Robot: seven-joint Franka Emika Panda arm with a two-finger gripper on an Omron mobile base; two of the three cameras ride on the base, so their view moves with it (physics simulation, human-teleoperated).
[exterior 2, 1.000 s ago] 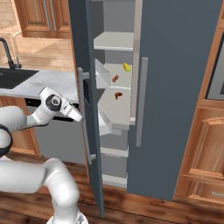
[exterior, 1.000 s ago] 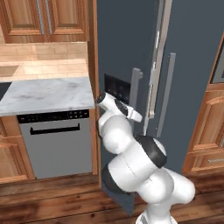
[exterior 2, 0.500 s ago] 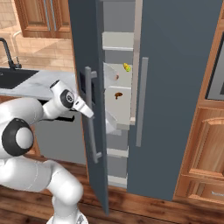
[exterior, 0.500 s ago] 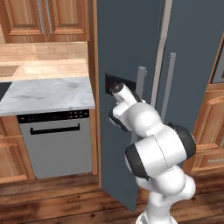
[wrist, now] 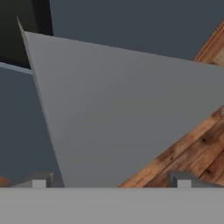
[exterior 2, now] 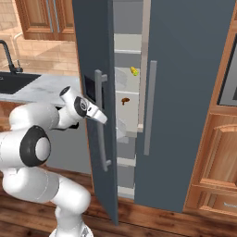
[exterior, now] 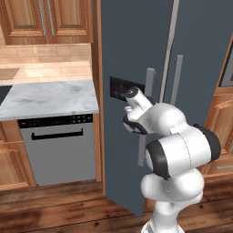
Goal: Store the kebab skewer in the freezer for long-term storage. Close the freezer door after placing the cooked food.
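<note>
Seen from the right base, the half-shut freezer door (exterior 2: 99, 115) hides most of the freezer's (exterior 2: 127, 88) shelves, and the yellow kebab skewer (exterior 2: 134, 71) in the remaining gap is too small to make out in detail. From the left base, the door blocks the interior entirely. The robot's hand (wrist: 111, 177) shows just its fingertips, cut off low in the hand view.

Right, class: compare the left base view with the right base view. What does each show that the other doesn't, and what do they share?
Left base view alone: the dishwasher's full front with its handle, under the marble counter.

Right base view alone: the freezer interior through the gap, with the yellow kebab skewer on a pale shelf and a brown item below it; also a black faucet.

Both: the freezer door ajar, and the arm's pincer at the door's bar handle.
</note>
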